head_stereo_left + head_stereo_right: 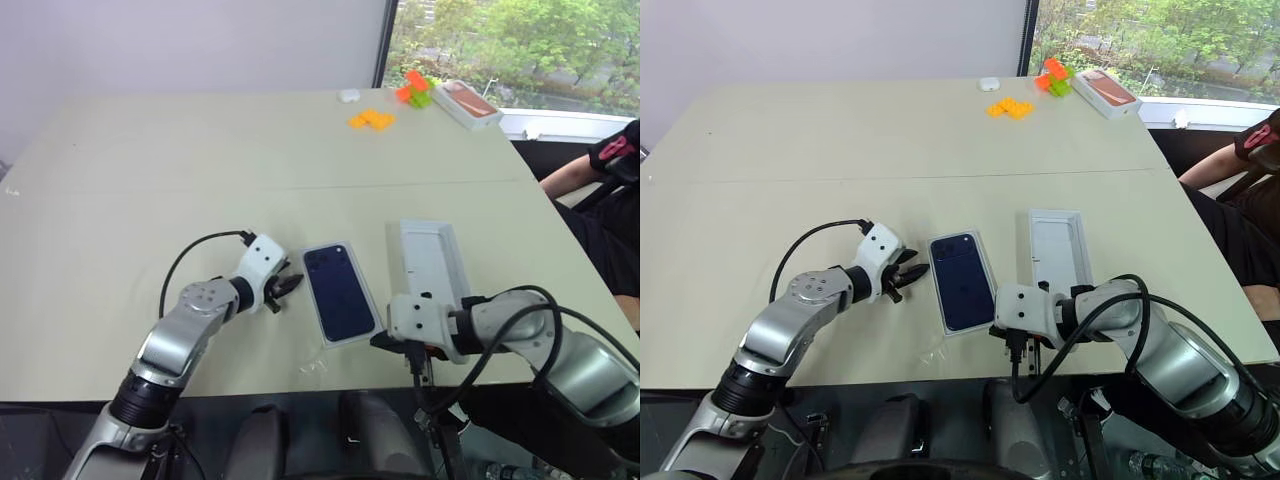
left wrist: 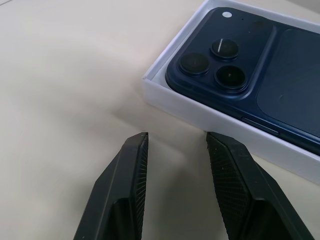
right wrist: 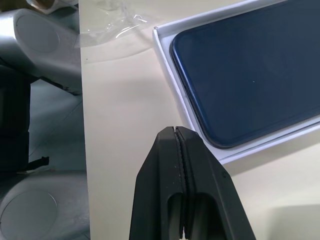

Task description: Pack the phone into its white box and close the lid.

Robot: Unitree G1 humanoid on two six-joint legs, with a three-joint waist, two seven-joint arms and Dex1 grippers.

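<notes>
The dark navy phone [image 1: 338, 290] lies camera side up inside the white box [image 2: 200, 112] near the table's front edge. My left gripper [image 1: 292, 285] is open and empty just left of the box's far corner, by the phone's camera block [image 2: 214, 67], not touching it. My right gripper [image 3: 175, 129] is shut with nothing in it, hovering at the box's near right corner [image 3: 220, 155]. The lid [image 1: 430, 262] lies open side up on the table right of the box, partly behind my right wrist.
A crumpled clear film [image 1: 315, 368] lies at the table's front edge below the box. Far back are orange blocks [image 1: 371, 119], green and orange bricks [image 1: 414, 88] and an orange-topped white box [image 1: 467, 103]. A person's arm [image 1: 590, 170] shows at the right.
</notes>
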